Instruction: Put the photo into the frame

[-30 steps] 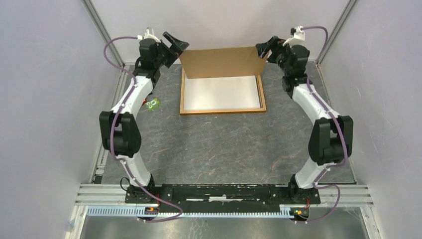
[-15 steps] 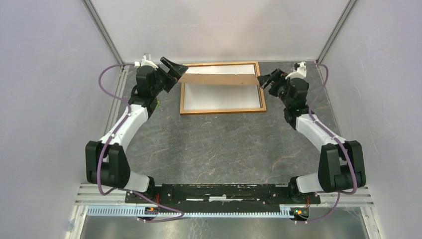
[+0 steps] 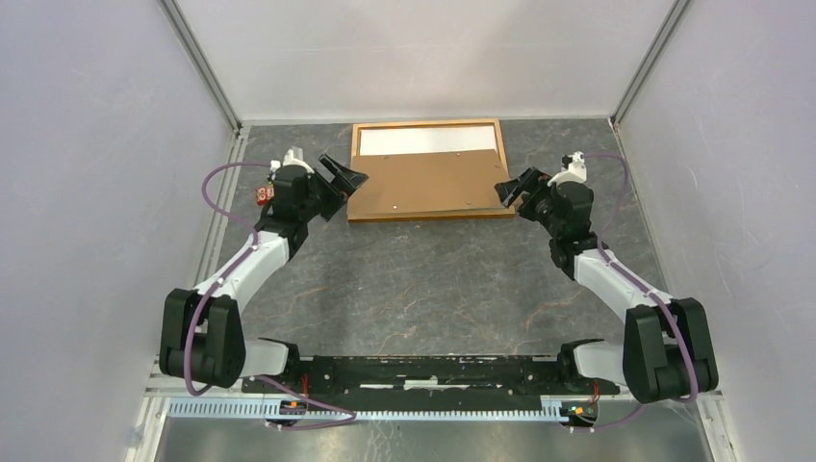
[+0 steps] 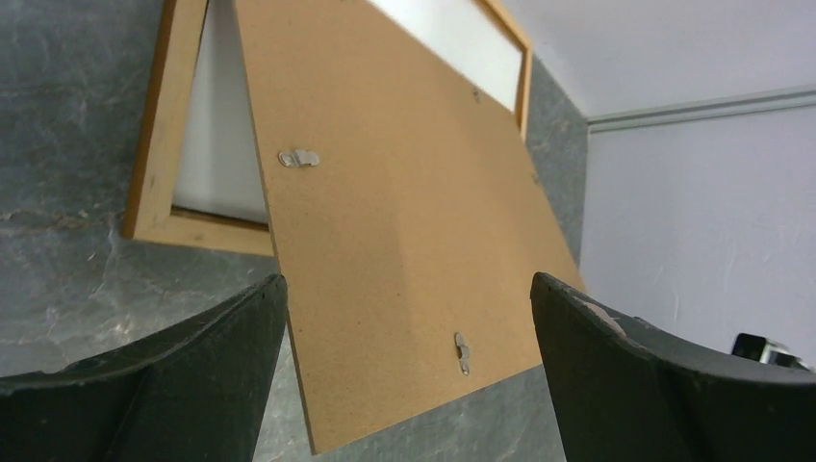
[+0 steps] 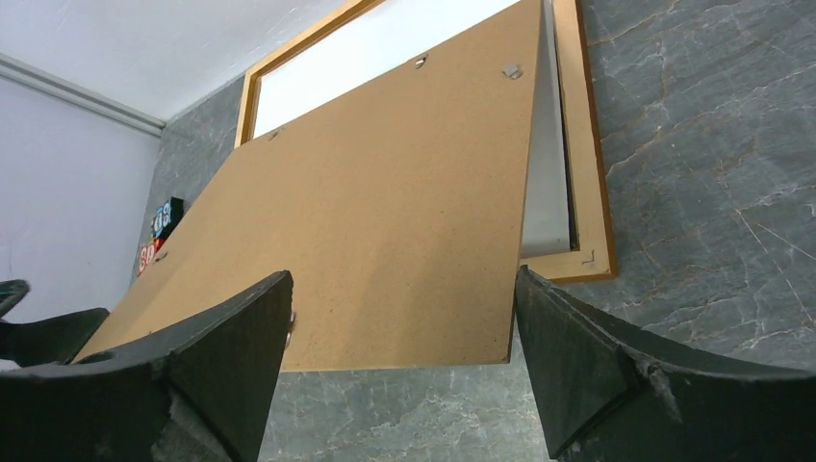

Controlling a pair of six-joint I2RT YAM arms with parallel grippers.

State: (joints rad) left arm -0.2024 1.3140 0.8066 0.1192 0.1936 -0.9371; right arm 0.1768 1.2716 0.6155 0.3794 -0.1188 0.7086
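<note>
**Counter** [image 3: 414, 279]: dark grey, marbled surface, walled on three sides by pale panels.

**Frame** [image 3: 428, 123]: thin light-brown wooden rectangle. It lies flat at the far middle of the counter, long sides running left to right, between the two hands.

**Photo** [image 3: 423, 141]: lies inside the frame, white side up. The top view shows only a strip of it along the far rail. The wrist views also show slivers at the frame's left and right ends, under the backing board. The printed side is not visible.

**Backing board** [image 3: 428, 183]: plain brown fibreboard with small metal clips [image 4: 298, 157] near its edges. It is held in the air above the frame, between the two hands, and covers most of the opening, but it is not seated in the recess. It sits shifted toward the near side, and in both wrist views its near edge reaches out past the frame's near rail.

**Left hand** [image 3: 344, 185]: fingers spread wide, holding the left end of the backing board together with the right hand. It sits just beside the left end of the frame and points at it.

**Right hand** [image 3: 510, 188]: fingers apart, holding the right end of the backing board together with the left hand. It sits just beside the right end of the frame and faces the board's right edge.

**Small dark and red blocks** [image 5: 164, 219]: on the counter left of the frame, near the left arm. Their markings are too small to read.
</note>
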